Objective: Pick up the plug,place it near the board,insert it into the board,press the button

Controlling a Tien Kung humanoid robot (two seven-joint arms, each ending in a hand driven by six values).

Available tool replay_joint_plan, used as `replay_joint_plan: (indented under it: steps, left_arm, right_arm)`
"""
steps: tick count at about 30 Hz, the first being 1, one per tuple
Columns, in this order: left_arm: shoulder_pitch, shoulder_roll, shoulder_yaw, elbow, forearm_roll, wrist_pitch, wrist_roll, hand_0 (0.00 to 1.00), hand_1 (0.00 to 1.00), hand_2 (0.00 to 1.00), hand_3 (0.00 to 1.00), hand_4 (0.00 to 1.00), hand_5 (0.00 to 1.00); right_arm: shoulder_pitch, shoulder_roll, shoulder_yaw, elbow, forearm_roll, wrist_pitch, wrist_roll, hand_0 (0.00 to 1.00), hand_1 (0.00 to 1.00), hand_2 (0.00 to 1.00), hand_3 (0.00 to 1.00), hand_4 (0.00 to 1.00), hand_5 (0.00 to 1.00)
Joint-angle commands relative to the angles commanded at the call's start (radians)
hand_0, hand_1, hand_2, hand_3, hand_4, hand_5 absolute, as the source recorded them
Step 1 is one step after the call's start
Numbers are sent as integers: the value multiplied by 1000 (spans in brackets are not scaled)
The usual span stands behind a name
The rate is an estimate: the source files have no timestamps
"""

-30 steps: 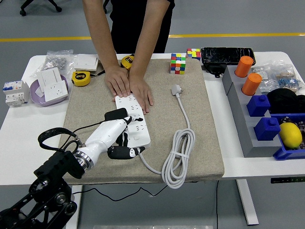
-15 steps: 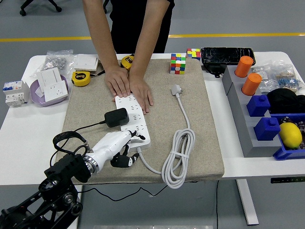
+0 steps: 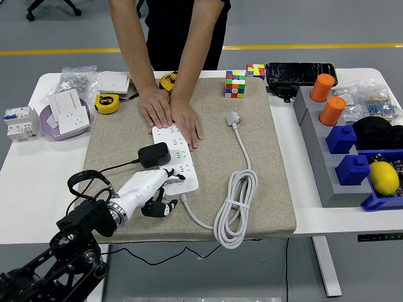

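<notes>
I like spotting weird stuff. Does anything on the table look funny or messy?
Nothing looks spilled or broken. One odd thing: the person's hands press flat on the far end of the white power strip, holding it down. The black adapter sits plugged in, and the left robot hand reaches the strip's near end.

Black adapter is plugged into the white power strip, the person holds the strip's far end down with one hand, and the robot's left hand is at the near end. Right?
Not quite: the head view shows both of the person's hands pressing the power strip's far end, not one. The black adapter sits in the strip, and the robot's left hand is at its near end.
</notes>
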Motion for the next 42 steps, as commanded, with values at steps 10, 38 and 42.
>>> replay_joint_plan:
  steps: [10, 38, 42]
  left_arm:
    - [7, 0, -7, 8, 10, -8, 5, 173, 39, 135, 763, 640, 2]
    - [-6, 12, -40, -95, 35, 6, 3, 176, 39, 135, 721, 638, 2]
    - [-30, 10, -57, -97, 23, 44, -28, 208, 66, 154, 694, 624, 2]
  right_arm:
    - [0, 0, 3, 0, 0, 0, 1, 861, 768, 760, 791, 998, 857]
    - [0, 2, 6, 0, 3, -1, 2, 861, 767, 759, 791, 998, 859]
    - [0, 2, 5, 0, 5, -1, 1, 861, 767, 760, 791, 998, 859]
